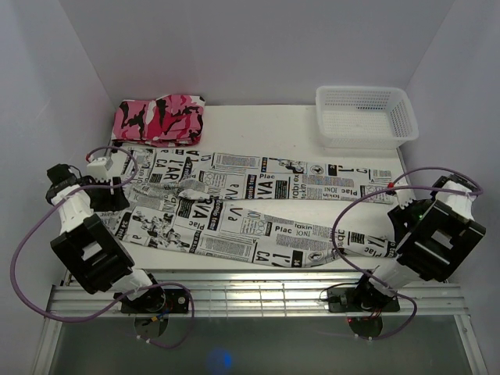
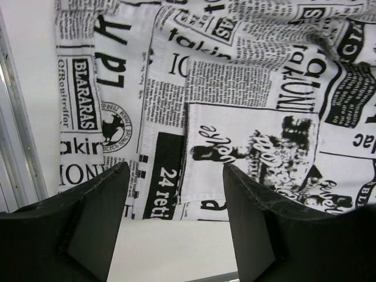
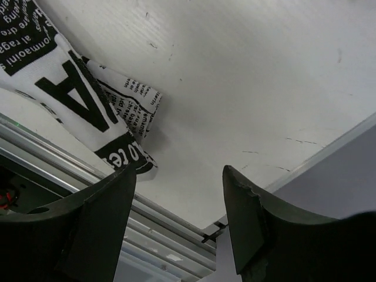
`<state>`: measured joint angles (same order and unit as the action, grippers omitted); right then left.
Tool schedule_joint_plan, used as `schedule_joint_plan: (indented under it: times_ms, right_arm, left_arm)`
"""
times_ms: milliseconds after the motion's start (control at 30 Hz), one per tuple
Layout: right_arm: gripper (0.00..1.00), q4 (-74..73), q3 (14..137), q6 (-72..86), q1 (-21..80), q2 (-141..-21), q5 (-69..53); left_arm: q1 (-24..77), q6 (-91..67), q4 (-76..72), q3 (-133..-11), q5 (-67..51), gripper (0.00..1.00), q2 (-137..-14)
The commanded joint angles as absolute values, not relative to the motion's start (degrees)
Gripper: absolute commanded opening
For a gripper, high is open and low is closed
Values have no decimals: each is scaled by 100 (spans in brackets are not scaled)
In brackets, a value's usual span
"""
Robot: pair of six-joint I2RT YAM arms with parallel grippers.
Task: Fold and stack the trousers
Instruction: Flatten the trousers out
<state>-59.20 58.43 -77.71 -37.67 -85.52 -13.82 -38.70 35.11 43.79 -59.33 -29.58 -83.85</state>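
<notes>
Trousers [image 1: 258,211]: lay unfolded and flat on the white worktop [image 1: 266,125], running left to right across most of its width, waist end at the left, both legs reaching toward the right
Far leg: stretched toward the right edge, with a rumpled ridge of cloth near the middle where the two legs met
Near leg: lay along the near edge, its cuff ending near the right arm
Print: black newspaper text and pictures on white; the left wrist view showed a patch pocket with a dark picture on it
Left fingers [image 2: 100,223]: spread wide with nothing between them, hanging above the waist end; the hem and a strip of bare worktop showed in the gap
Right fingers [image 3: 100,229]: spread wide and holding nothing, above bare worktop at the near right corner; a cuff corner of the trousers lay to their left, not touched
Camouflage garment [image 1: 160,119]: pink, black and white, bundled in the far left corner, just beyond the waist end
Basket [image 1: 363,116]: white mesh, in the far right corner, apart from the far leg
Rail [image 1: 258,293]: a metal strip along the near edge of the worktop, with the arm bases on it
Cables [image 1: 23,258]: purple loops hanging off both arms
</notes>
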Motion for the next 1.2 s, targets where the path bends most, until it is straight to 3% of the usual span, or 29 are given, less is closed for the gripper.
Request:
schedule_joint_plan:
  times_ms: [0, 233, 367, 433, 533, 767, 967, 1167]
  right_arm:
    - [66, -6258, 6056, -8008, -3954, -8946, -1458]
    - [61, -6012, 5722, -7621, -3964, -9456, -1688]
    - [15, -6291, 5695, -7751, -4025, -9361, -1828]
    - [8, -6695, 5878, -8101, -4096, -9081, -2091]
    - [8, -7496, 6221, -8454, -4140, -8457, -2390]
    - [8, -7427, 6450, -9132, -3912, -6882, -2750]
    - [8, -5407, 6302, -6911, -1972, -7838, -2006]
    - [8, -4756, 6741, -5897, -1573, -9535, -1251]
  left_arm:
    - [-3806, 3682, 4518, -6047, -3542, 75, -8148]
    - [-3806, 3683, 4500, -6029, -3498, 75, -8077]
    - [-3806, 3648, 4500, -6082, -3559, 75, -8042]
    - [-3806, 3639, 4500, -6108, -3586, 75, -8042]
    - [-3806, 3647, 4483, -6108, -3630, 75, -8007]
    - [-3806, 3560, 4210, -5924, -3639, 75, -7849]
    - [-3806, 3375, 3885, -5880, -3639, 75, -7822]
    - [-3806, 3287, 3806, -6064, -3577, 76, -7901]
